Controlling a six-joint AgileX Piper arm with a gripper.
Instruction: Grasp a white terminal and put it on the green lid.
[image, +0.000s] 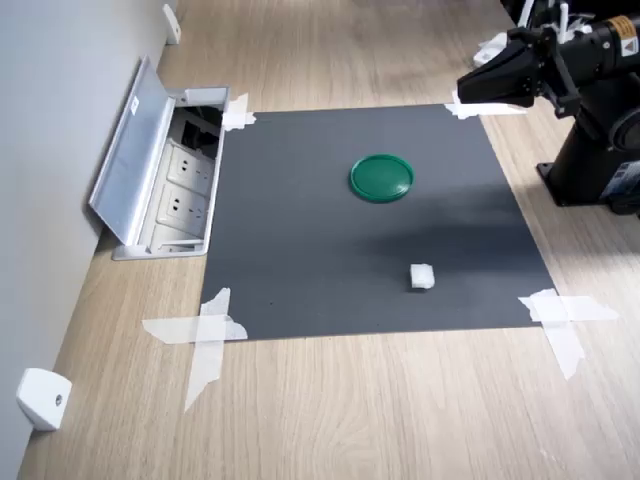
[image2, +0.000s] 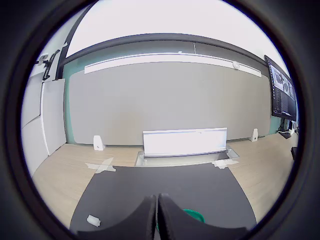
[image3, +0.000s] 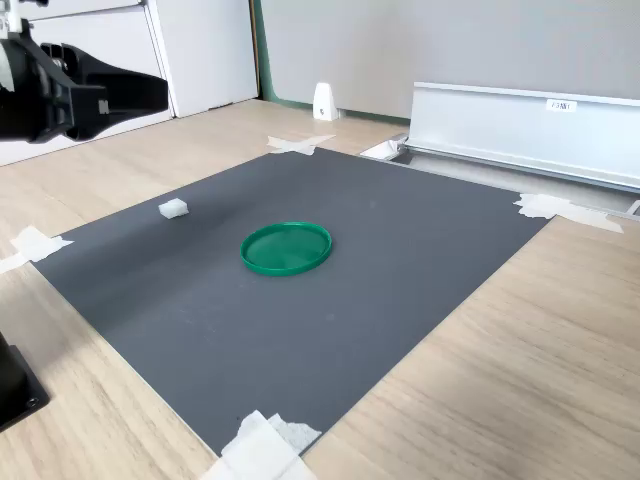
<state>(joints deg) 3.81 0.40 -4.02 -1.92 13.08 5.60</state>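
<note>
Hovering above mat edge, my fingers (image2: 158, 210) pressed together, empty; white terminal (image: 422, 277) on dark mat (image: 300, 250), apart from green lid (image: 381, 177); grasp, transfer both pending

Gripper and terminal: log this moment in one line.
gripper: shut, empty, raised at mat edge | white terminal: on mat, untouched | green lid: bare

A light wood-grain table (image: 350, 400) meets a grey wall (image: 50, 150) at nine o'clock in the first exterior view; a monitor (image2: 282, 95) glows in the wrist view.
</note>
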